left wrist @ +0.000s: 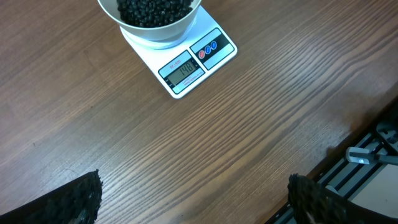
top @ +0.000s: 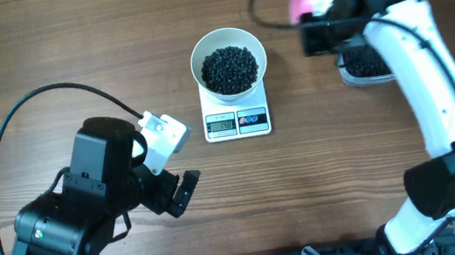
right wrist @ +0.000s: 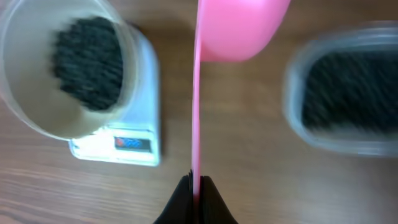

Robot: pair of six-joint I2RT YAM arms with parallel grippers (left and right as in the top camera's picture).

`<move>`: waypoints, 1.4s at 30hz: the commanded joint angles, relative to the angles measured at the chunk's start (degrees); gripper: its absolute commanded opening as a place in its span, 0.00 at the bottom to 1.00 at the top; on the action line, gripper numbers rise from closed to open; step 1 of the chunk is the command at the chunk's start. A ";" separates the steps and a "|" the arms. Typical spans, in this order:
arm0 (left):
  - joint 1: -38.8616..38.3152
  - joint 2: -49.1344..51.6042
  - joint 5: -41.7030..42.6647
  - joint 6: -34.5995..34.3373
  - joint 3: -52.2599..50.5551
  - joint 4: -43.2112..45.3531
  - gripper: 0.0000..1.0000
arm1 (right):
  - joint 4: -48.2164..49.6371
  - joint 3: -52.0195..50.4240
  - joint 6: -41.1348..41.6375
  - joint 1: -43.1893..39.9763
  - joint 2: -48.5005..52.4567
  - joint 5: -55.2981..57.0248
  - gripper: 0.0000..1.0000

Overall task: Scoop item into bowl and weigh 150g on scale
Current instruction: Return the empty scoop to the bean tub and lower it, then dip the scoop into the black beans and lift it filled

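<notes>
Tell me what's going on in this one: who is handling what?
The right end effector is shut on the handle of a pink scoop, holding it above the table between the white bowl and the clear tub. The bowl sits on the scale and already holds a heap of black beads; more lie in the tub. Whether the scoop is loaded is not visible. The left end effector hangs open over bare table in front of the scale, holding nothing.
</notes>
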 commanded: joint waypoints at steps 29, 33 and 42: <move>0.31 -0.31 -0.13 0.68 0.59 0.20 1.00 | 5.33 -19.71 -19.63 -12.31 0.96 11.52 0.04; 0.31 -0.31 -0.13 0.68 0.59 0.17 1.00 | 5.68 -19.71 -20.98 -12.31 1.77 9.18 0.04; 0.31 -0.31 -0.13 0.68 0.59 0.17 1.00 | 5.11 -19.71 -23.89 -12.31 1.77 2.73 0.04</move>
